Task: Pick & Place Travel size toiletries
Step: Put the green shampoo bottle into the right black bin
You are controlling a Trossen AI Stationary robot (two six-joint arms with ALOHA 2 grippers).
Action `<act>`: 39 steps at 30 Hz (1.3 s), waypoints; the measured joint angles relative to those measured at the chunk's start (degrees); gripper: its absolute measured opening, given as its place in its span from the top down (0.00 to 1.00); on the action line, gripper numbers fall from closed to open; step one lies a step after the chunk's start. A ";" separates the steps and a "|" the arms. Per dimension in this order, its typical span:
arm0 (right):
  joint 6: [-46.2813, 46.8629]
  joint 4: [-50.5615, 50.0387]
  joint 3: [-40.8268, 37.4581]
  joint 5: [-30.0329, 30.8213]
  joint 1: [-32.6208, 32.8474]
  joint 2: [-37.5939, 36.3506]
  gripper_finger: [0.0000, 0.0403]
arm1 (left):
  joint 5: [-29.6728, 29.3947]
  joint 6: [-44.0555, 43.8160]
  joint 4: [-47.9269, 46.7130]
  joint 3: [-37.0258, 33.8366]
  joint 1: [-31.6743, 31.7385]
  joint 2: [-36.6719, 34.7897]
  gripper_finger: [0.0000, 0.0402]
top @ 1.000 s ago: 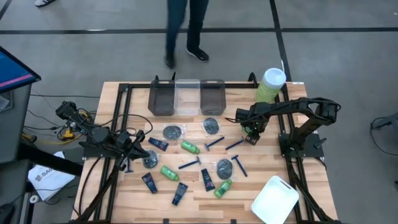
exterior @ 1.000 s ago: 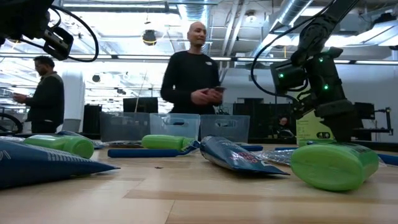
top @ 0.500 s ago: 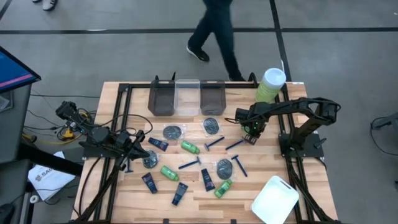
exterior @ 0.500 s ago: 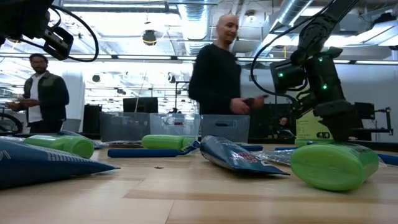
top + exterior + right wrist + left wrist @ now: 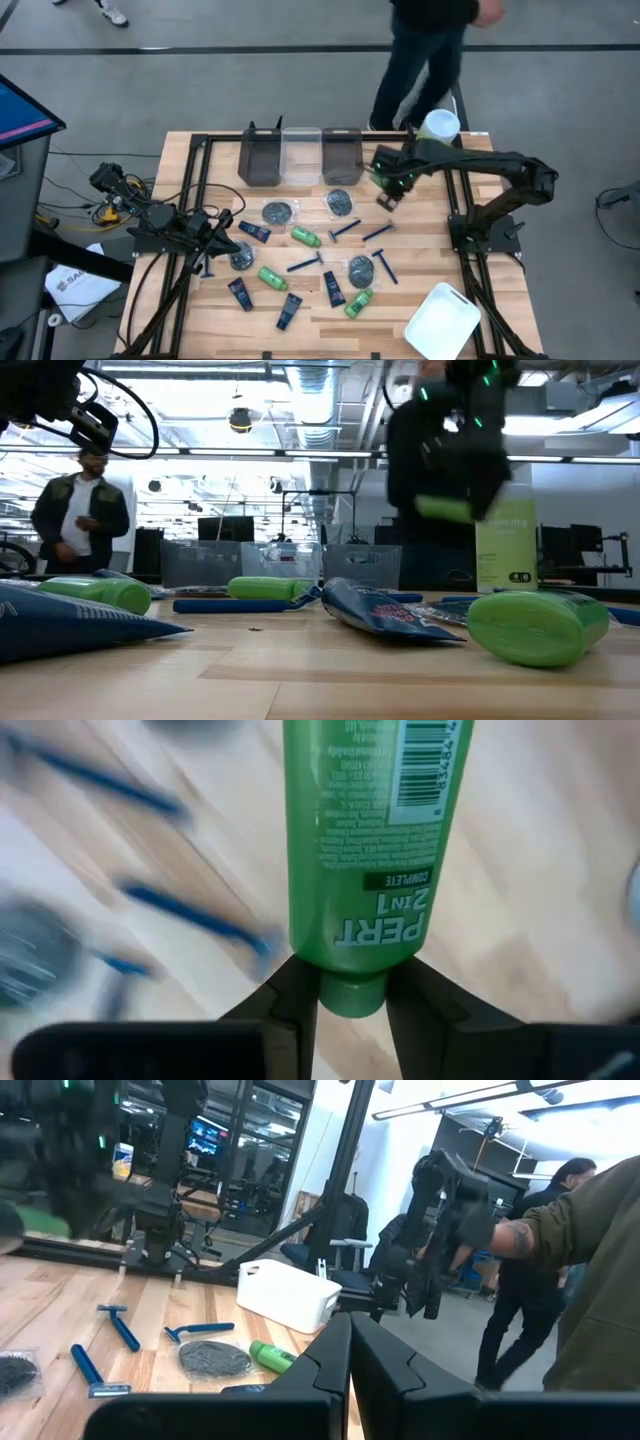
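My right gripper [image 5: 388, 193] hangs above the table's far right part, shut on a bright green mini bottle [image 5: 360, 840]; in the low view that bottle [image 5: 445, 510] shows well above the wood. More toiletries lie flat on the table: green bottles [image 5: 305, 236] [image 5: 272, 278], navy tubes [image 5: 254, 232] [image 5: 289, 311], blue razors [image 5: 345, 229] [image 5: 384, 265] and round grey packets [image 5: 278, 212] [image 5: 360, 268]. My left gripper [image 5: 205, 242] waits shut at the table's left side, touching nothing. My right gripper pinches the green bottle at its cap end [image 5: 350, 988] between its two fingers [image 5: 290, 1005]. The fingers point down, coming from above. The bottle is lifted clear of the table and sticks out about level from the fingers, label side toward the wrist camera.
Three bins [image 5: 260, 158] [image 5: 301, 155] [image 5: 342, 155] stand in a row at the far edge. A tall green canister [image 5: 436, 135] is at the far right, a white tray [image 5: 443, 320] at the near right. A person [image 5: 425, 60] walks past the far edge.
My right gripper has risen from the tabletop and moved toward the far edge and a little left, carrying the green bottle, which is now lifted clear of the wood. The person behind the table has walked to the right.
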 joint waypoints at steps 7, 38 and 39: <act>2.65 2.41 20.00 5.69 -2.87 12.05 0.80 | 0.00 0.00 0.14 0.02 -0.02 -0.01 0.99; -0.92 -7.33 43.60 8.32 -6.67 42.36 0.53 | -0.01 -0.01 0.54 0.01 -0.01 -0.02 0.99; -1.15 -8.07 44.46 7.59 -6.52 42.16 0.49 | 0.00 -0.01 0.53 0.02 -0.01 -0.02 0.99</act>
